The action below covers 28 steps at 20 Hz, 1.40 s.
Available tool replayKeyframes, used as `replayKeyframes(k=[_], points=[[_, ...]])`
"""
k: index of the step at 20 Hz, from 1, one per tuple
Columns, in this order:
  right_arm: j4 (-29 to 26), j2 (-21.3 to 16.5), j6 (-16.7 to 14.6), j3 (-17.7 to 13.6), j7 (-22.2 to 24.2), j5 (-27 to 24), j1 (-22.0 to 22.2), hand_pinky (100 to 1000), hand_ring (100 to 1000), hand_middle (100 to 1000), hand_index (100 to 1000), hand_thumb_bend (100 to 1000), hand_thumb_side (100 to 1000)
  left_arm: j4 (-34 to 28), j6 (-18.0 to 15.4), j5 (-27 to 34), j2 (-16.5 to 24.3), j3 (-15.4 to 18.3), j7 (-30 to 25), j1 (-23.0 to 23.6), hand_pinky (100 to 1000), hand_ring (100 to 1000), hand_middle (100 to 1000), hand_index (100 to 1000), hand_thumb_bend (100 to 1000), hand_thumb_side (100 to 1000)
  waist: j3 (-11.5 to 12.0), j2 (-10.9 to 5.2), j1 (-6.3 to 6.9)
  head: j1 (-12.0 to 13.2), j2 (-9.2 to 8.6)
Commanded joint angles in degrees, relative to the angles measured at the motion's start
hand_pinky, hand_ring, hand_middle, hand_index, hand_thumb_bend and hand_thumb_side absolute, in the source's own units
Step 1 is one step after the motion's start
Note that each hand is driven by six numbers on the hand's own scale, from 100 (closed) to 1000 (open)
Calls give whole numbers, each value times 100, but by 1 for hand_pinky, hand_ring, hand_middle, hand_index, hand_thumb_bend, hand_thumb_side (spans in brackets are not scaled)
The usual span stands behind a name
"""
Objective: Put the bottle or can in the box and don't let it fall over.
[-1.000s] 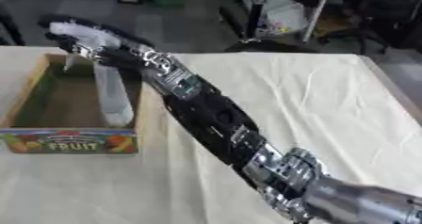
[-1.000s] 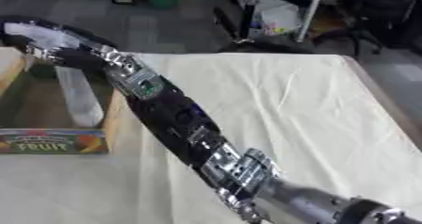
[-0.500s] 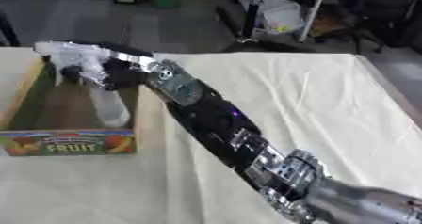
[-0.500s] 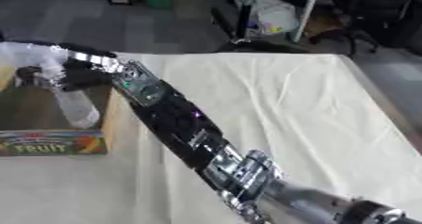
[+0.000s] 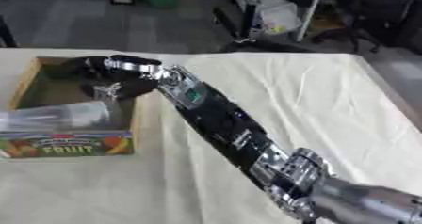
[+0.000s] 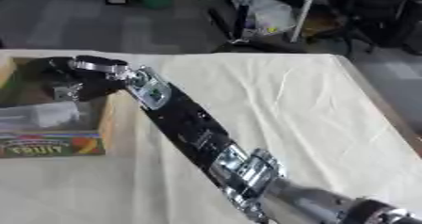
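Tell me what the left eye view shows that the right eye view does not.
The left eye view shows more of the left wall of the box and more of its front label. Only the right eye view shows a wider strip of floor beyond the table. Both show the bottle lying on its side in the box, with the right hand over the box's far end.
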Motion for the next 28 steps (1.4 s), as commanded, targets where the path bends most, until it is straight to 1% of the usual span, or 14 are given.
replayKeyframes(k=[1,3,6,9,12,16,19,23,25,28], points=[[83,-219,29,-128,-383,312,-121,997,1000,1000,1000,100,579,-55,-3,-18,45,44,21,-46,698,638,586,802,607,484,-24,-84,46,5,-71],[122,-248,77,-143,-598,440,-110,996,1000,1000,1000,100,577,-53,-7,-18,47,51,22,-37,699,638,586,802,606,481,-41,-82,49,10,-75],[161,-295,145,-172,-800,527,-70,996,1000,1000,1000,100,586,-58,-11,-5,51,71,39,-25,699,638,586,802,609,497,-76,-78,55,19,-75],[98,-386,190,-204,-873,406,-6,996,1000,1000,1000,100,572,-74,-13,14,67,116,83,4,700,639,586,802,616,519,-154,-89,61,61,-68],[-176,-585,234,-222,-877,84,100,993,1000,1000,1000,100,555,-112,-17,31,101,193,161,75,700,639,587,802,616,522,-313,-119,64,151,-40],[-899,-1042,434,-264,-808,-826,397,984,1000,1000,1000,100,526,-260,-28,24,164,342,313,203,701,641,588,802,615,527,-605,-172,63,364,14],[-1695,-1497,709,-402,-818,-1709,864,980,1000,1000,1000,100,518,-451,-40,-4,216,469,439,319,702,642,589,801,612,530,-881,-219,67,612,33],[-2929,-1978,1061,-769,-1005,-2726,1757,977,1000,1000,1000,100,523,-833,-58,-55,358,628,591,486,703,644,592,801,607,536,-1322,-241,45,1022,51],[-3538,-2059,1157,-996,-1131,-3087,2286,972,1000,1000,1000,100,526,-1022,-46,-85,440,730,680,610,704,645,593,801,608,540,-1612,-245,31,1291,96],[-4349,-1952,1268,-1360,-1310,-3386,3117,965,1000,1000,1000,100,526,-1212,5,-99,521,858,799,798,703,646,594,800,607,542,-2025,-272,32,1710,203]])
